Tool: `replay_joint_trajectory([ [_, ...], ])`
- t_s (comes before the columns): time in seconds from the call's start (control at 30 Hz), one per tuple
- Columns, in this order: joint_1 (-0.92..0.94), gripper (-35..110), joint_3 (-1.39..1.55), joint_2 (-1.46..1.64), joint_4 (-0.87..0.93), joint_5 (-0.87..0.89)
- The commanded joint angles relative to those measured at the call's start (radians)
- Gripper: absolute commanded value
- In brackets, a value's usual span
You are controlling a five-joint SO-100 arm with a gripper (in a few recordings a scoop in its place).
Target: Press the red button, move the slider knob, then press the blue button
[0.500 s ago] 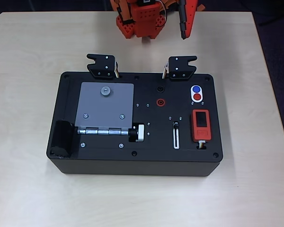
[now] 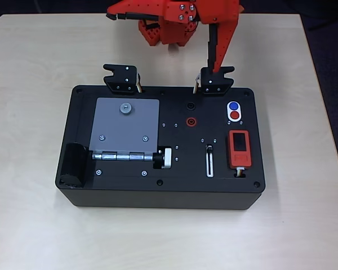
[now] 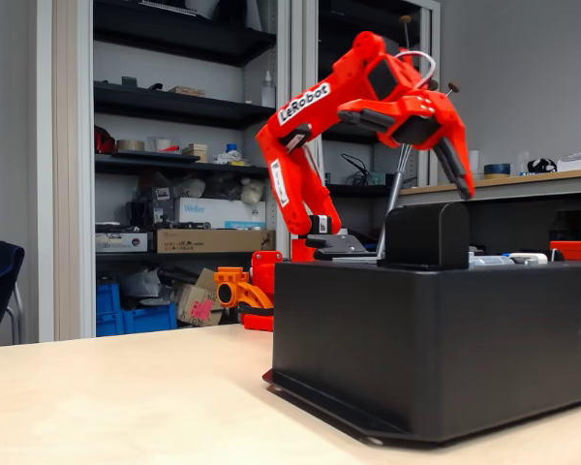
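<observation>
Claw [image 2: 217, 53] hangs above box's [image 2: 129, 194] back edge, tip pointing down for a poke; spread wide. Red btn [image 2: 235, 116] lies just fwd of tip, blue btn [image 2: 233, 106] nearer, slider knob [image 2: 209, 148] further fwd. Nothing pressed yet, prob.

Arm [image 2: 174, 14] cut off by overhead top edge; black box [image 3: 445, 339] runs off fixed view's right; gripper [image 3: 460, 174] wide open.
</observation>
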Motion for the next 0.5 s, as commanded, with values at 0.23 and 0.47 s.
replay_joint_trajectory([
  [0.23, -0.009, 103, -0.175, -0.216, -0.038, -0.035],
  [0.47, -0.041, 103, -0.221, -0.282, -0.055, -0.017],
])
